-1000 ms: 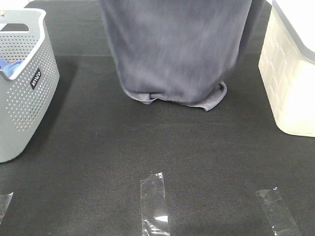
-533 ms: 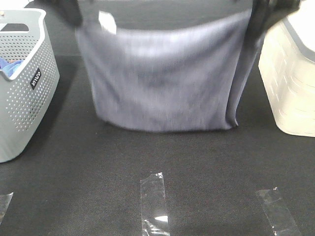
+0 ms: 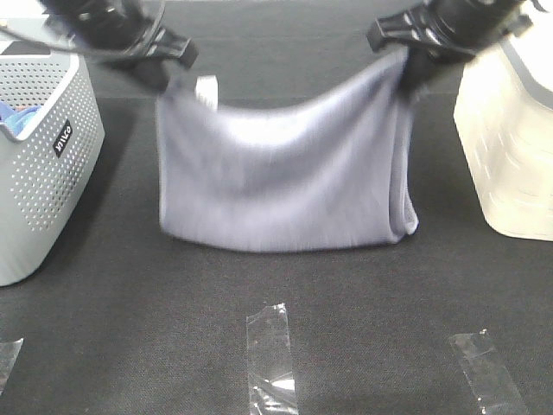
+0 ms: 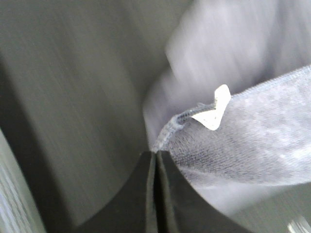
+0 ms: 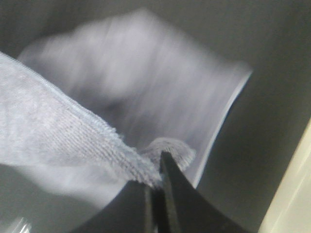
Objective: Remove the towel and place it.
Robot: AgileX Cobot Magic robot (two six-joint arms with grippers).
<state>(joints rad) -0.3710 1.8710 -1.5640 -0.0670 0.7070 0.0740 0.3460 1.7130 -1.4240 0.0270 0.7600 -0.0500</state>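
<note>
The slate-grey towel [image 3: 285, 177] hangs stretched between my two grippers over the black table, its lower edge folded on the mat. My left gripper [image 3: 173, 73] is shut on its upper left corner, next to a white label [image 3: 206, 91]. My right gripper [image 3: 406, 69] is shut on the upper right corner. In the left wrist view the closed fingertips [image 4: 156, 160] pinch the hem of the towel [image 4: 252, 141] by the label [image 4: 214, 114]. In the right wrist view the closed fingertips [image 5: 158, 177] pinch the towel's edge [image 5: 58, 131].
A grey perforated basket [image 3: 39, 164] with a bright blue cloth [image 3: 13, 117] inside stands at the left. A cream bin [image 3: 510, 147] stands at the right. Strips of clear tape [image 3: 272, 354] lie on the mat near the front edge.
Both grippers have come down and forward into view with the towel. The towel has spread wider and its lower edge has moved toward the front of the table.
</note>
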